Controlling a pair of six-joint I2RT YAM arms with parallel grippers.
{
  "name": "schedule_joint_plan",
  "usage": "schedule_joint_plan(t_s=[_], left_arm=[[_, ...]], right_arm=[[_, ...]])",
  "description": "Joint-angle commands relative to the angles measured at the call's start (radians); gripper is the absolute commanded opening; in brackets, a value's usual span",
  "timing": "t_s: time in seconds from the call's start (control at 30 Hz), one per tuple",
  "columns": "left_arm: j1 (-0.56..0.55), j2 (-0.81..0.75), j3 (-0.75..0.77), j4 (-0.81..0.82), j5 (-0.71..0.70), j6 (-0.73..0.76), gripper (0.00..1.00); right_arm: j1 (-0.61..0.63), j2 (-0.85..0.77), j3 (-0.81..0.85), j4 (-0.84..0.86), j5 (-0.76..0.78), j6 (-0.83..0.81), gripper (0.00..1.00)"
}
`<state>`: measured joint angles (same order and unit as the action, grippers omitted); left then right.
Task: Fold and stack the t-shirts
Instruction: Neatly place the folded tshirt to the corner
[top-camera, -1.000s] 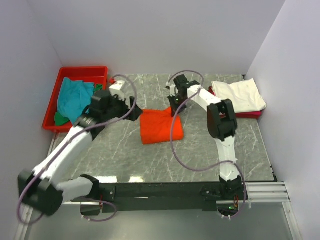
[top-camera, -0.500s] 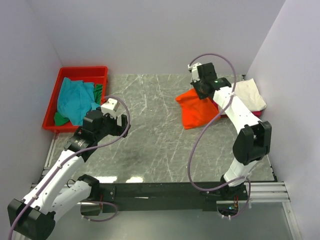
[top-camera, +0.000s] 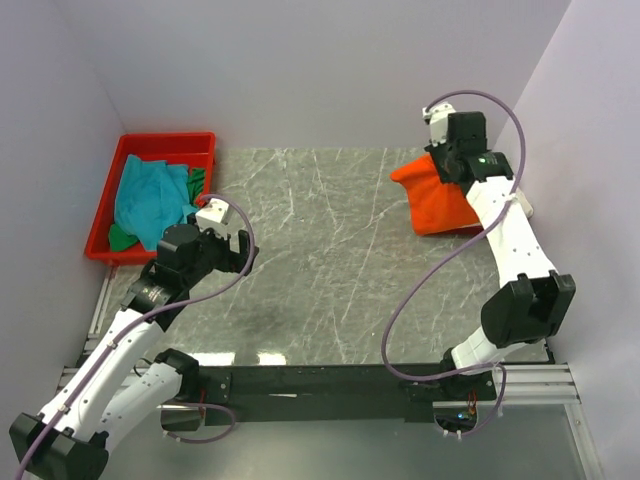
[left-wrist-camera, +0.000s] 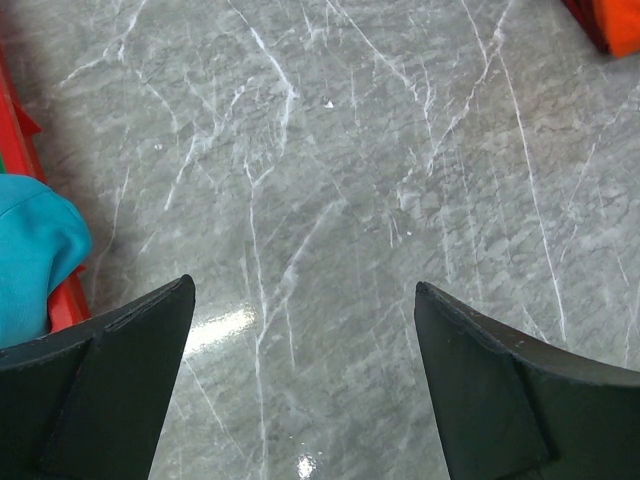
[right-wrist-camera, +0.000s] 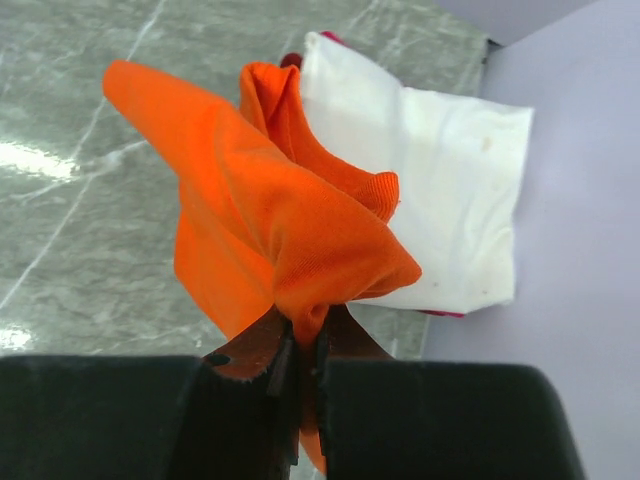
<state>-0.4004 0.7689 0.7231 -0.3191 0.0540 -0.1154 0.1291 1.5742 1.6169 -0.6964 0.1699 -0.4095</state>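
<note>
1. The right tool (right-wrist-camera: 300, 352) is clamped narrow on a bunched edge of the orange t-shirt (right-wrist-camera: 265, 225). The cloth hangs from the jaws in a loose drape and does not lie flat, which reads as a carrying grip rather than a folding one.
2. The orange shirt is held over the white t-shirt (right-wrist-camera: 440, 190), covering the side that faces the middle of the desk (top-camera: 320, 260). Whether its hanging end already rests on the white cloth cannot be told.
3. The white shirt lies flat and squared, folded, as the top of the stack so far. A thin sliver of magenta-red cloth (right-wrist-camera: 440, 313) shows under its edge (probably another folded shirt beneath).
4. The left tool (left-wrist-camera: 305, 335) is spread wide and grips nothing, hovering over bare desk far across from the white shirt.
5. It sits close to the red tray (top-camera: 165, 140), at the opposite end of the desk from the white shirt. There the teal t-shirt (top-camera: 150, 195) and a green one (top-camera: 120, 238) lie heaped and unfolded, so it is likely placed to fetch the next one.
6. The step in hand looks like stacking. Since the shirt is pinched at a single point, it could land crumpled or skewed on the white shirt, so a slow, spreading set-down seems called for.
</note>
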Motion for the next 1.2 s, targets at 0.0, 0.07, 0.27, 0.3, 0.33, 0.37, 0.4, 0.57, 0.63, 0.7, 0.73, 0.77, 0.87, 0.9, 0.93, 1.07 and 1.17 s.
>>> schedule_joint_plan(t_s=[0.0, 0.07, 0.27, 0.3, 0.33, 0.37, 0.4, 0.57, 0.63, 0.7, 0.73, 0.77, 0.87, 0.9, 0.93, 1.07, 1.17], left_arm=[[0.0, 0.0, 0.006, 0.029, -0.016, 0.019, 0.96], [0.0, -0.005, 0.001, 0.031, -0.019, 0.022, 0.96], [0.0, -0.003, 0.001, 0.029, -0.019, 0.023, 0.96], [0.0, -0.003, 0.001, 0.031, -0.017, 0.023, 0.96], [0.0, -0.002, 0.001, 0.031, -0.017, 0.023, 0.96], [0.0, 0.0, 0.002, 0.031, -0.016, 0.025, 0.96], [0.0, 0.0, -0.001, 0.031, -0.014, 0.025, 0.96], [0.0, 0.001, -0.002, 0.032, -0.014, 0.026, 0.96], [0.0, 0.004, -0.002, 0.032, -0.011, 0.026, 0.96], [0.0, 0.006, -0.002, 0.031, -0.013, 0.026, 0.96], [0.0, 0.007, -0.002, 0.031, -0.013, 0.026, 0.96], [0.0, 0.006, -0.001, 0.032, -0.014, 0.029, 0.96], [-0.002, 0.007, -0.004, 0.032, -0.014, 0.029, 0.96], [0.0, 0.009, -0.004, 0.032, -0.016, 0.029, 0.96], [0.0, 0.01, -0.004, 0.032, -0.014, 0.029, 0.96], [0.0, 0.018, -0.002, 0.031, -0.016, 0.03, 0.96], [0.0, 0.02, -0.004, 0.032, -0.017, 0.033, 0.96]], right_arm=[[-0.039, -0.077, 0.066, 0.034, -0.018, -0.037, 0.0], [-0.061, -0.089, 0.078, 0.031, -0.027, -0.044, 0.0], [-0.115, -0.092, 0.13, 0.012, -0.055, -0.061, 0.0], [-0.12, -0.089, 0.136, 0.009, -0.064, -0.064, 0.0], [-0.123, -0.082, 0.144, 0.008, -0.069, -0.063, 0.0], [-0.125, -0.08, 0.146, 0.009, -0.073, -0.068, 0.0], [-0.125, -0.074, 0.147, 0.011, -0.078, -0.069, 0.0], [-0.186, -0.019, 0.167, 0.005, -0.124, -0.074, 0.0], [-0.192, 0.018, 0.182, 0.008, -0.141, -0.083, 0.0], [-0.206, 0.061, 0.205, 0.005, -0.148, -0.092, 0.0], [-0.213, 0.075, 0.21, 0.011, -0.155, -0.1, 0.0], [-0.223, 0.089, 0.216, 0.024, -0.153, -0.104, 0.0], [-0.244, 0.159, 0.267, 0.028, -0.138, -0.121, 0.0], [-0.247, 0.196, 0.297, 0.028, -0.133, -0.126, 0.0], [-0.25, 0.214, 0.313, 0.028, -0.123, -0.133, 0.0], [-0.256, 0.285, 0.359, 0.057, -0.043, -0.147, 0.0], [-0.258, 0.322, 0.36, 0.101, 0.011, -0.156, 0.0]])
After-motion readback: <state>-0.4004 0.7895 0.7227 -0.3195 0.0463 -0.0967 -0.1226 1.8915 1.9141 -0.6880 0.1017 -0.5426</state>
